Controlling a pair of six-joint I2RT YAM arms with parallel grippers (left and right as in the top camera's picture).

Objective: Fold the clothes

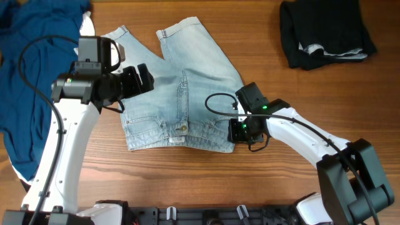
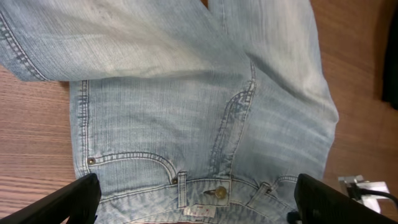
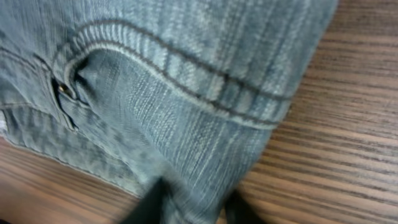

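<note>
Denim shorts, waist corner pinched by down-tilted right end effector.

Pale, faded blue denim shorts lie spread flat, front up, on the wooden tabletop. The waistband is nearest the robot, the metal waist button shows, and both legs splay away.

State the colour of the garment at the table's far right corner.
The garment is black; overhead view shows it best.
</note>
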